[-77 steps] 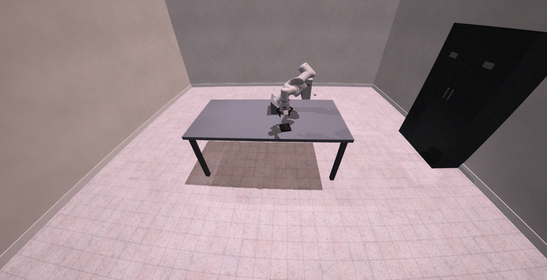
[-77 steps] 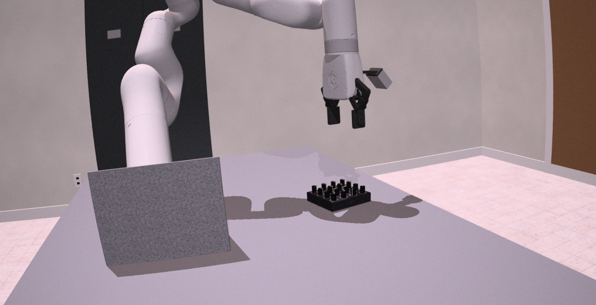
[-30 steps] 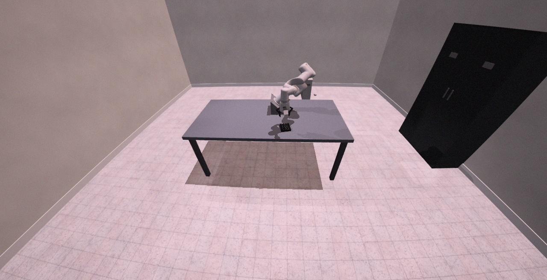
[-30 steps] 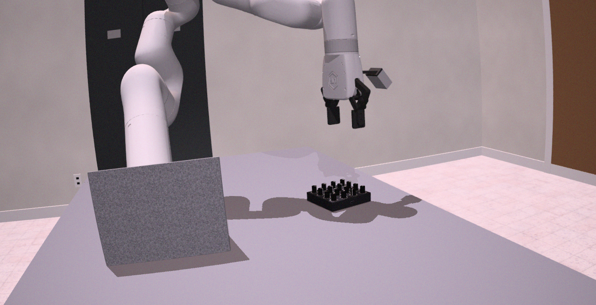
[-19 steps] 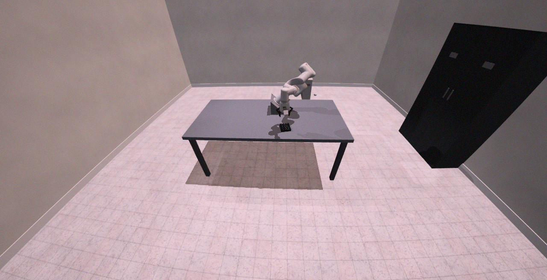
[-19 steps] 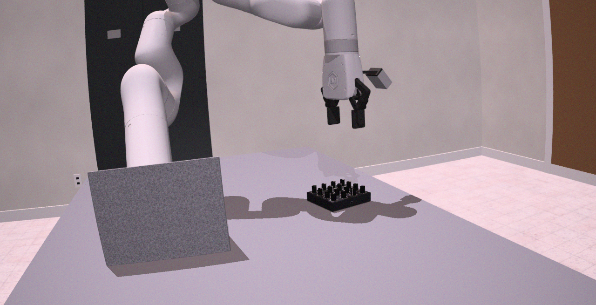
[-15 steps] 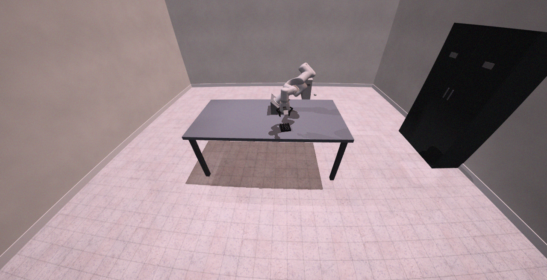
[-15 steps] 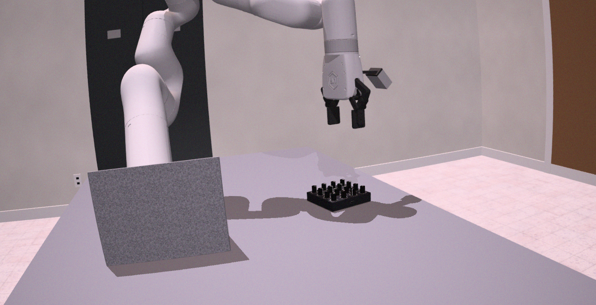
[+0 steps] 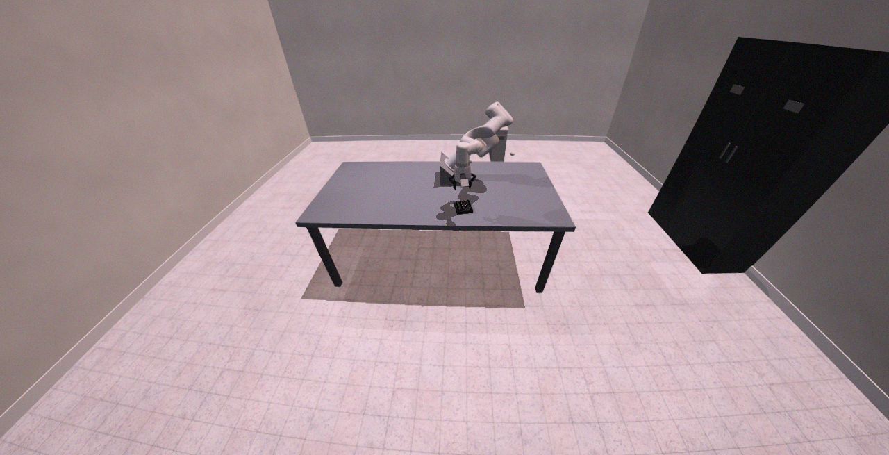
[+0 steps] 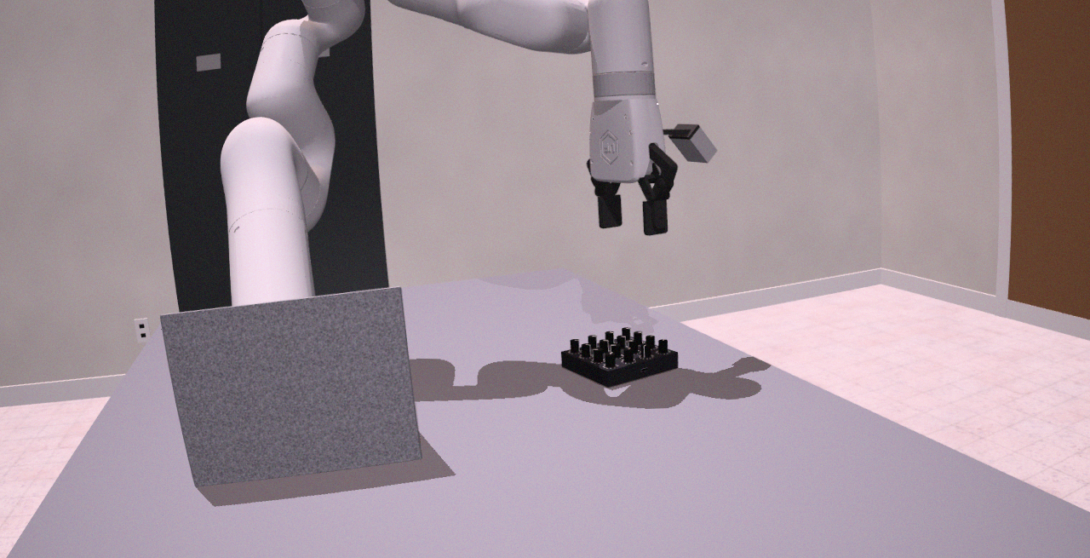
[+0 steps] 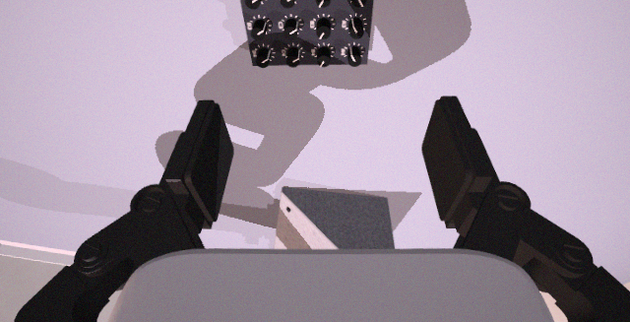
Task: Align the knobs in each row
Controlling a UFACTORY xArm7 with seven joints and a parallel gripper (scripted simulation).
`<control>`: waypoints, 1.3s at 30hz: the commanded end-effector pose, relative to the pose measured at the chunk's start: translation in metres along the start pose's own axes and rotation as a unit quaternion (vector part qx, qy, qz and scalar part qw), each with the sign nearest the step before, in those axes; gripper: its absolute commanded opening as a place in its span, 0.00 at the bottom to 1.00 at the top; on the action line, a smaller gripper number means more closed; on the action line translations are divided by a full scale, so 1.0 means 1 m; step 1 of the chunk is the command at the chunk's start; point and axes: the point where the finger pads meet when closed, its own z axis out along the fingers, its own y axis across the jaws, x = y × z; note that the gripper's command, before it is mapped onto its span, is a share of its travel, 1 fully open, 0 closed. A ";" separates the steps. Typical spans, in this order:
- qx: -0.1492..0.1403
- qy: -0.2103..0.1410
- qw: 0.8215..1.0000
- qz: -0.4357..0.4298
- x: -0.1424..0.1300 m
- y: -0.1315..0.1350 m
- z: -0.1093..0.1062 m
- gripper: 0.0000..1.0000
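Wrist view is showing the black, square knob box (image 9: 463,206) (image 10: 585,366) (image 11: 307,12) at the top centre of the frame, its far part running out past the upper edge. Upright black cylindrical knobs are standing on it in rows, with white lines on them and pale marks ringing them. In the exterior view the box is sitting right of centre on the grey-violet bench (image 9: 373,194) (image 10: 548,478) (image 11: 541,91), and a small socket (image 10: 644,369) is showing on its right-hand face. The top view is placing it near the bench's lower edge, too small for reading the knobs.

The black two-fingered claw (image 9: 462,187) (image 10: 632,231) (image 11: 326,123) is hanging released, its fingers standing wide apart with nothing between them. It is pointing down above the bench, well apart from the box. The white jointed arm (image 9: 497,114) (image 10: 518,13) is arching from behind a speckled grey block (image 10: 297,394) (image 11: 359,219) at the lower left of the exterior frame. Shadows are falling across the box and bench. Beyond, a tall black cabinet (image 9: 770,141) (image 10: 347,173) is standing at the right of the top frame.
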 end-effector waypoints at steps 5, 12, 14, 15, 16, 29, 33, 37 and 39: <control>-0.001 0.002 1.000 0.000 0.001 0.001 -0.002 1.00; -0.001 0.002 1.000 0.000 0.001 0.001 -0.002 1.00; -0.001 0.002 1.000 -0.002 0.001 0.001 -0.002 1.00; -0.001 0.002 1.000 -0.004 0.001 0.001 -0.002 1.00; -0.001 0.002 1.000 -0.007 0.001 0.001 -0.002 1.00; -0.002 0.001 0.990 -0.138 0.001 0.004 0.006 1.00; -0.003 0.000 0.979 -0.204 0.001 0.006 0.009 1.00; -0.003 0.000 0.964 -0.267 0.001 0.008 0.013 1.00; -0.003 0.000 0.955 -0.298 0.000 0.008 0.014 1.00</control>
